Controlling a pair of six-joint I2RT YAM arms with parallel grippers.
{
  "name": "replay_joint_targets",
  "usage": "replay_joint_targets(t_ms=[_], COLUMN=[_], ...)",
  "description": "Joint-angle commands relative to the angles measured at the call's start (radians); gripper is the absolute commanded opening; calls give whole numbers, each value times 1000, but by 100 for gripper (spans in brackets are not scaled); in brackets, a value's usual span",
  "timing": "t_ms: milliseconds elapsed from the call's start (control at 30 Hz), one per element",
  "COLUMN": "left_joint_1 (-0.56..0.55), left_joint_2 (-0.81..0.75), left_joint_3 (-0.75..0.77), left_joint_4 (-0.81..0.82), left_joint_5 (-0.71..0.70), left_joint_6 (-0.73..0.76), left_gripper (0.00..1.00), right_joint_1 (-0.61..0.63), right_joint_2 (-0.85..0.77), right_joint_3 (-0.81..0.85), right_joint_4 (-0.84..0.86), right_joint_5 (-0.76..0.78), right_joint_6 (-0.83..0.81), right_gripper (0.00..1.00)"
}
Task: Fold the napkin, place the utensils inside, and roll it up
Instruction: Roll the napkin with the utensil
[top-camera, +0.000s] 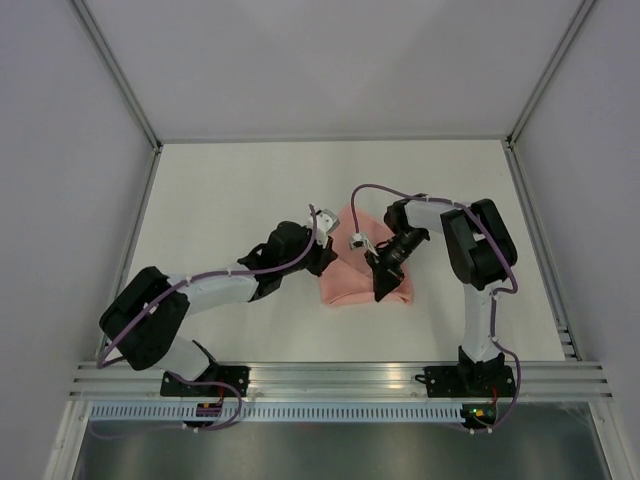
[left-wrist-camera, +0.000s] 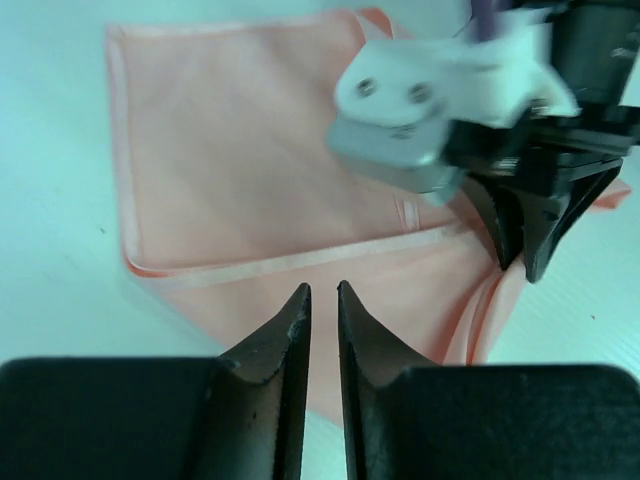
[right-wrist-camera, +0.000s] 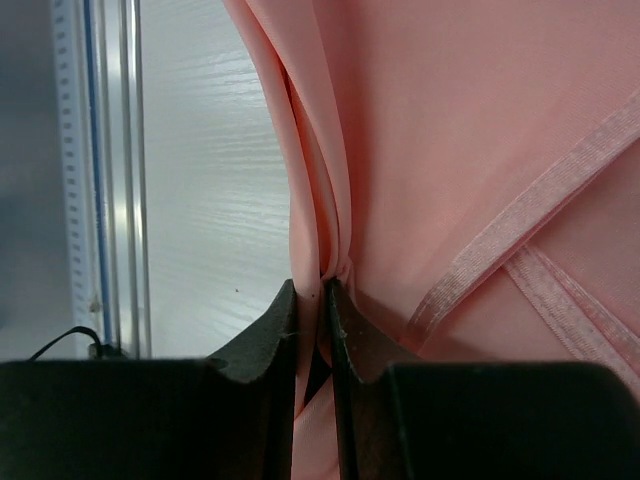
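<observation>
The pale pink napkin (top-camera: 345, 285) lies folded on the white table, its hemmed edges showing in the left wrist view (left-wrist-camera: 250, 150). My right gripper (top-camera: 383, 290) is shut on a bunched fold at the napkin's near right edge (right-wrist-camera: 450, 130); the fabric is pinched between its jaws (right-wrist-camera: 320, 285). It also shows in the left wrist view (left-wrist-camera: 520, 262). My left gripper (top-camera: 323, 257) is at the napkin's left side, its jaws (left-wrist-camera: 322, 288) shut to a thin gap with nothing between them, well above the fabric. The utensil is not in view.
An aluminium rail (top-camera: 340, 375) runs along the table's near edge and also shows in the right wrist view (right-wrist-camera: 100, 170). Grey walls with metal frame posts (top-camera: 150, 190) close in the table on the left, right and back.
</observation>
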Motion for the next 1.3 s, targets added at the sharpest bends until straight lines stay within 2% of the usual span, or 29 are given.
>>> replay_joint_targets(t_ms=[0, 267, 467, 567, 867, 1267], left_joint_1=[-107, -371, -524, -578, -609, -606], left_joint_2=[-67, -18, 59, 115, 223, 306], left_joint_3=[-60, -121, -135, -135, -110, -75], left_joint_4=[224, 394, 442, 441, 474, 483], left_joint_5=[-234, -417, -491, -505, -488, -462], left_joint_6=[143, 510, 671, 696, 693, 706], left_gripper=[22, 26, 33, 36, 52, 52], right_joint_1=[-12, -19, -24, -27, -32, -35], right_joint_2=[122, 165, 185, 190, 196, 204], right_joint_3=[29, 77, 81, 84, 86, 90], right_joint_4=[-72, -77, -57, -53, -42, -42], right_joint_5=[100, 101, 107, 109, 113, 115], right_joint_6=[-80, -46, -18, -12, -3, 0], right_gripper=[11, 11, 11, 11, 11, 11])
